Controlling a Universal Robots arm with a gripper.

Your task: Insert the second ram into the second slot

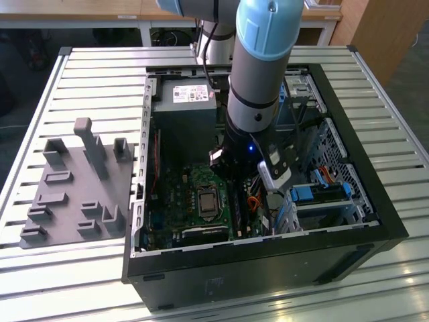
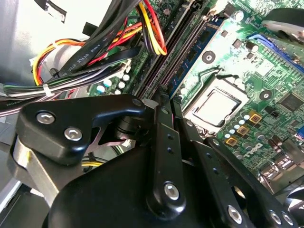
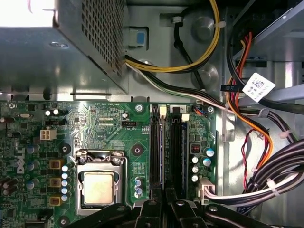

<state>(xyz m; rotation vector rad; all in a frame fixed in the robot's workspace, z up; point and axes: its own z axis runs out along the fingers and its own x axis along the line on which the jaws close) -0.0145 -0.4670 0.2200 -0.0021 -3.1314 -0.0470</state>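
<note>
Claw (image 2: 164,102) fingers together over the memory slots (image 3: 168,147); the exterior view shows the computer case (image 1: 375,221).

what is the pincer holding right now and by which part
It cannot be told. The pincer sits right at the memory slots on the motherboard, but whether it grips anything there is hidden.

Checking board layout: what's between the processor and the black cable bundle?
The two black memory slots, side by side, in the first wrist view.
</note>
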